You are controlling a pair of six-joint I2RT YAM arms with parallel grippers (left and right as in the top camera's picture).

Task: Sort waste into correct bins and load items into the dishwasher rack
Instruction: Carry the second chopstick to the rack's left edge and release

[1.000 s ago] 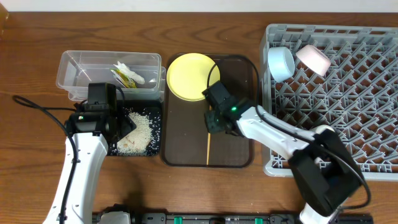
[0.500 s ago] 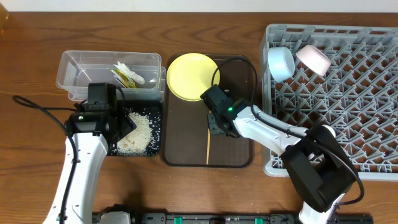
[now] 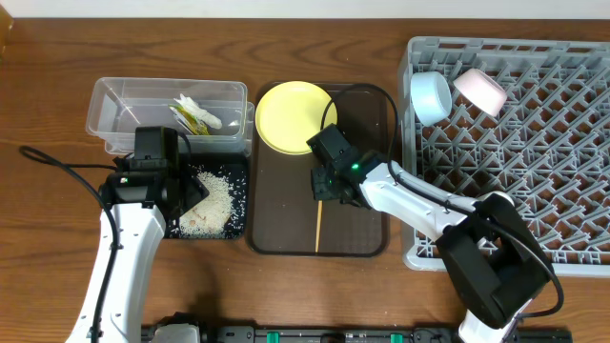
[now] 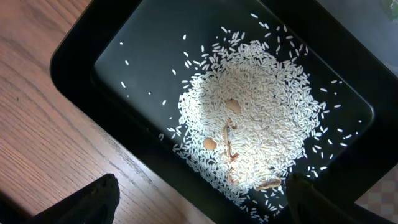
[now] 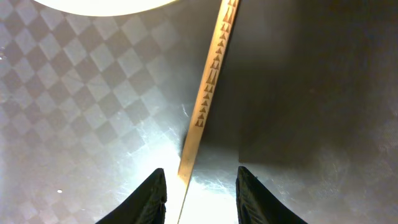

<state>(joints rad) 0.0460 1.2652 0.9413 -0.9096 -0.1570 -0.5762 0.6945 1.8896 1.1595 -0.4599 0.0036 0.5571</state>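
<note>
One chopstick (image 3: 318,227) lies along the brown tray (image 3: 367,233), pointing toward the plate (image 3: 291,116)

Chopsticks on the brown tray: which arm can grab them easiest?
Right. The right claw hangs open just above the chopsticks; the left claw is away over the black tray of rice.

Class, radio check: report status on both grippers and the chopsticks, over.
Left gripper open above rice in black tray. Right gripper open, fingers straddling chopsticks on brown tray. Nothing in the way.
</note>
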